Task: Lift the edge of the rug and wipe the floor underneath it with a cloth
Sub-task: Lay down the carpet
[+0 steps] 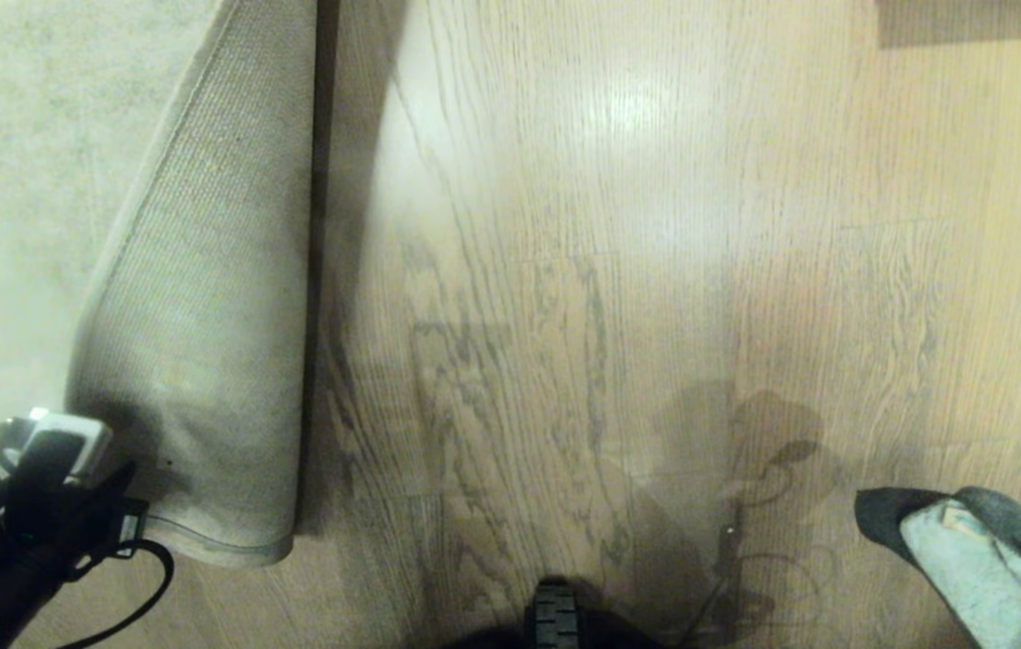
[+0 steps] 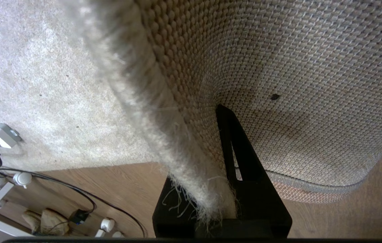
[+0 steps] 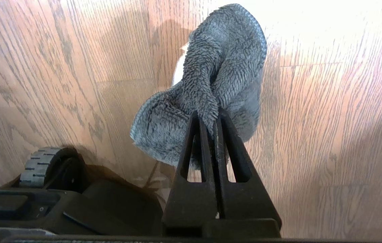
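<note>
Holding rug edge (image 2: 191, 162): the left gripper (image 2: 223, 111) is clenched on it, one black finger against the woven backing (the other finger is hidden behind the pile).
Rug edge place: folded back over the rug, above the floor (image 1: 609, 270).
Right gripper (image 3: 207, 118): clamped on the cloth (image 3: 217, 74), which bunches beyond its tips.
Cloth place: hanging above bare planks, well apart from the rug.
</note>
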You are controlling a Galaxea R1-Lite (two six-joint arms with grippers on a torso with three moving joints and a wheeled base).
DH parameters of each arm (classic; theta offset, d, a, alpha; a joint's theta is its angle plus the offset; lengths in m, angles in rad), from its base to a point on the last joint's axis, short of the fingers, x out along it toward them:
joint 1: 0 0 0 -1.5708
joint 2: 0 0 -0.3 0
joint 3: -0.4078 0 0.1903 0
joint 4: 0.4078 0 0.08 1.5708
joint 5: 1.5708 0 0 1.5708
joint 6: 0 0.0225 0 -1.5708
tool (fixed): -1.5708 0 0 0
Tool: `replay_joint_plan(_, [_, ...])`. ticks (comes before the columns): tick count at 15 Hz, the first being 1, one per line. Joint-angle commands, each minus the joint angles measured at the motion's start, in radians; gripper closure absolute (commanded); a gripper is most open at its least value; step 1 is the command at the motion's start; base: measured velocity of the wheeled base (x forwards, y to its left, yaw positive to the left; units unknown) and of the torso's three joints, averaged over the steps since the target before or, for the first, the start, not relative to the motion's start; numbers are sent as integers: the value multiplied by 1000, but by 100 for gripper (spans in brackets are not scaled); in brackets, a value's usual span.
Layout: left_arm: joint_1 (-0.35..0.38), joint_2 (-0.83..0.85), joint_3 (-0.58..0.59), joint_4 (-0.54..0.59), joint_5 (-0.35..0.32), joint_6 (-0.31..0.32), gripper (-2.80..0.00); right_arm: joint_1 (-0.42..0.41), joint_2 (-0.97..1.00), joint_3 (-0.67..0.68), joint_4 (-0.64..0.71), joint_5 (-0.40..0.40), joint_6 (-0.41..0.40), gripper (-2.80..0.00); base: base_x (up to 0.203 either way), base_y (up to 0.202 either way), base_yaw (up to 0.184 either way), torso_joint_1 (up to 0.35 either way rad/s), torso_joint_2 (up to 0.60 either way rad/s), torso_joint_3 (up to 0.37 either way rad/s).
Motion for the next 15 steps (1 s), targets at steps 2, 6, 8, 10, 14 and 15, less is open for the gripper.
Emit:
replay_joint_plan(2, [0, 4, 0, -41, 0, -10, 0, 0, -9, 0, -1, 0, 0, 0, 0, 0, 0, 0, 0, 0])
replay_joint_plan(6, [-4, 5, 0, -40, 1, -39, 0, 0, -9, 0, -1, 0, 0, 0, 0, 0, 0, 0, 0, 0])
replay_joint_plan(8, [-3, 4, 0, -43, 1, -55, 0, 0, -10, 0, -1, 0, 0, 0, 0, 0, 0, 0, 0, 0])
replay_joint_plan(10, [-3, -4, 0, -42, 1, -88, 0, 0, -9, 0, -1, 0, 0, 0, 0, 0, 0, 0, 0, 0])
replay_joint_plan(14, [-6, -26, 0, -43, -1, -95, 0, 0, -9, 0, -1, 0, 0, 0, 0, 0, 0, 0, 0, 0])
replay_joint_plan(15, [-8, -41, 0, -41, -2, -102, 0, 0, -10, 0, -1, 0, 0, 0, 0, 0, 0, 0, 0, 0])
